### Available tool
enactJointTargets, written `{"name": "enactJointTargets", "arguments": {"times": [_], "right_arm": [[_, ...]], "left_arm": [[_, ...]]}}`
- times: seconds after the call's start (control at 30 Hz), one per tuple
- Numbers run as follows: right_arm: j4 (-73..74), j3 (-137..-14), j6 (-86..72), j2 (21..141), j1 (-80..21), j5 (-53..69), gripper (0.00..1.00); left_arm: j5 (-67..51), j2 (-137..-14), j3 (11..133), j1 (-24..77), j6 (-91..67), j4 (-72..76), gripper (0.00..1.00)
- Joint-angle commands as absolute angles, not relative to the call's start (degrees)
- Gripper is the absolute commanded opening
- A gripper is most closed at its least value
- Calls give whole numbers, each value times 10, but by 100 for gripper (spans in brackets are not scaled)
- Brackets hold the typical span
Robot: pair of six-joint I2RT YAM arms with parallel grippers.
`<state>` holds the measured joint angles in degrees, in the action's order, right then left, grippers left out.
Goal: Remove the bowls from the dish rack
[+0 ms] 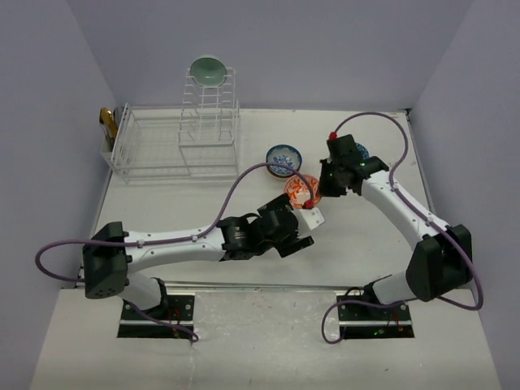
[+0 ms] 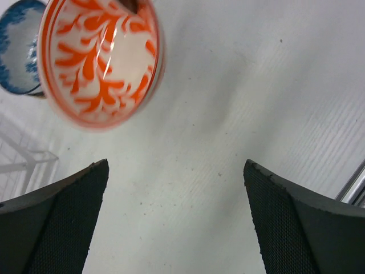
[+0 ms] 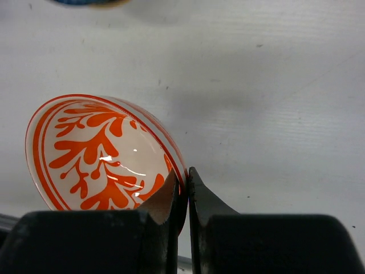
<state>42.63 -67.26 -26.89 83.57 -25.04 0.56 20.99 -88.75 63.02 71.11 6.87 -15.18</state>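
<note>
My right gripper (image 1: 318, 188) (image 3: 186, 181) is shut on the rim of a white bowl with orange leaf pattern (image 1: 301, 190) (image 3: 97, 157), held tilted just above the table. That bowl also shows in the left wrist view (image 2: 100, 60). My left gripper (image 1: 313, 221) (image 2: 175, 197) is open and empty, just in front of the bowl. A blue-patterned bowl (image 1: 283, 156) (image 2: 17, 45) stands on the table behind it. A pale green bowl (image 1: 208, 71) sits on top of the white wire dish rack's tower (image 1: 209, 114); the low basket part (image 1: 150, 150) holds no bowl.
A small golden-brown object (image 1: 107, 122) hangs at the rack's left end. Another blue item (image 1: 361, 151) lies behind the right wrist, mostly hidden. Purple cables loop over both arms. The table's side walls stand close on left and right.
</note>
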Motion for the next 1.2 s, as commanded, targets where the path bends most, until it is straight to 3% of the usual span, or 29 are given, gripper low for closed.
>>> {"name": "enactJointTargets", "arguments": {"times": [0.0,0.13,0.23,0.43,0.77,1.17], "right_arm": [[348,-681,-310,786,-186,-8,0],[312,-685,-330,776,-89,-10,0],[285,-684,-358,781,-15,-11,0],[231,-721,-379,848,49,-40,0],[249,-836,-376,994,76,-9,0],[243,-860,-377,1060,76,7,5]], "left_arm": [[308,-773,618,712,-26,-158,100],[463,-690,604,711,-129,-230,100],[511,-647,606,711,-210,-329,100],[469,-548,561,711,-245,-405,100],[432,-401,460,711,-200,-342,100],[408,-426,461,711,-198,-343,100]]}}
